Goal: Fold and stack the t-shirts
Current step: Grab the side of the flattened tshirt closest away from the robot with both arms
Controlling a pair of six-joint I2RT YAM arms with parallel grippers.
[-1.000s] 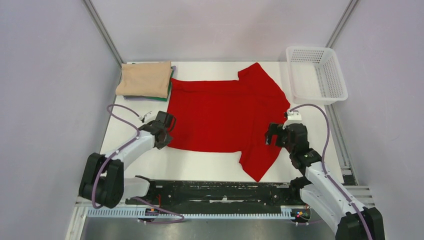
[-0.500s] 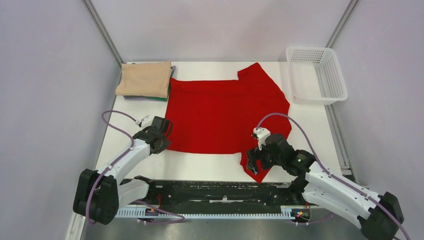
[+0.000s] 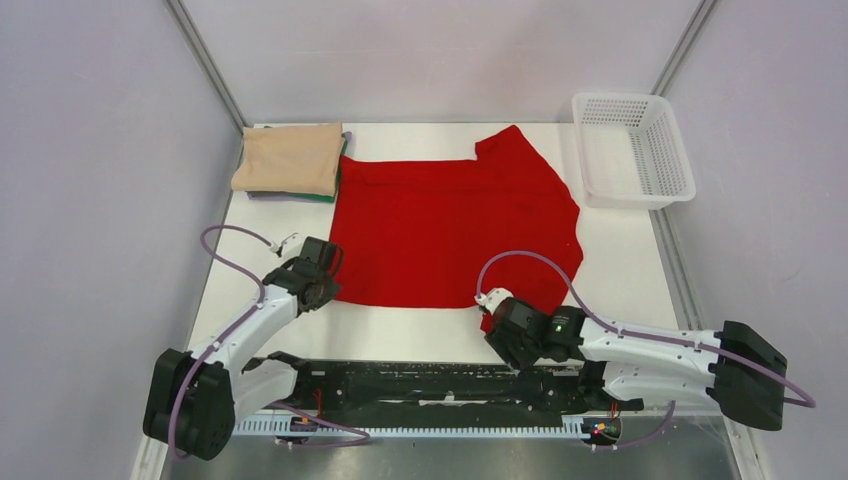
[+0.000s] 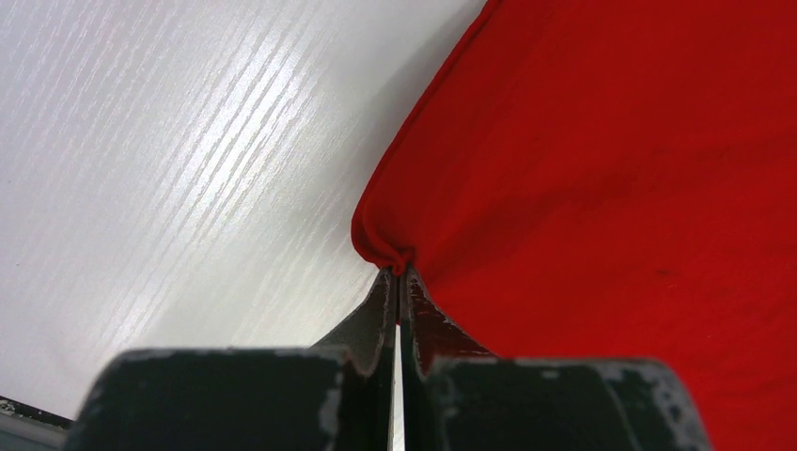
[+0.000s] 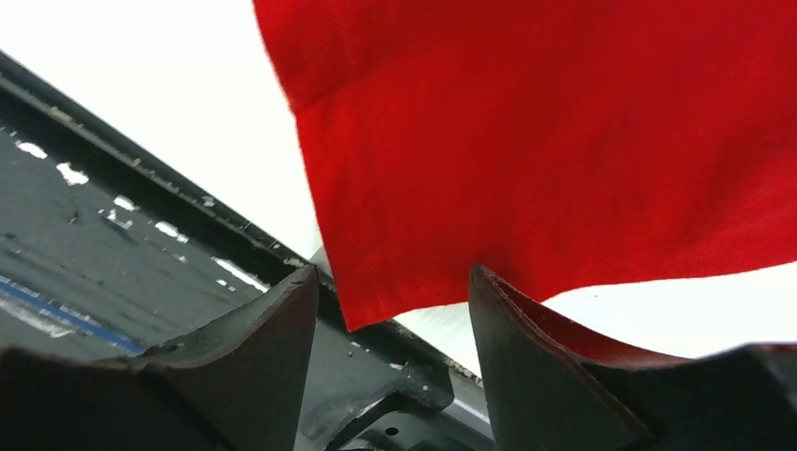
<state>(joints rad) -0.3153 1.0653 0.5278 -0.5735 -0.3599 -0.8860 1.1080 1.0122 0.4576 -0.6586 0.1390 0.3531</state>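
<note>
The red t-shirt (image 3: 450,225) lies spread on the white table (image 3: 610,250). My left gripper (image 3: 322,290) is shut on its near left bottom corner (image 4: 381,246). My right gripper (image 3: 503,335) is open at the near sleeve; the sleeve's tip (image 5: 376,291) hangs between the fingers (image 5: 273,329) over the table's front edge. A folded beige t-shirt (image 3: 290,157) lies on a folded dark green one (image 3: 338,182) at the far left corner.
A white mesh basket (image 3: 632,148) stands at the far right. The black rail (image 3: 440,382) of the arm bases runs along the near edge, right under my right gripper. Grey walls enclose the table on three sides.
My right arm swung down and left from the shirt's right side to the near sleeve at the front edge. The left gripper shifted slightly nearer, still holding the corner.
</note>
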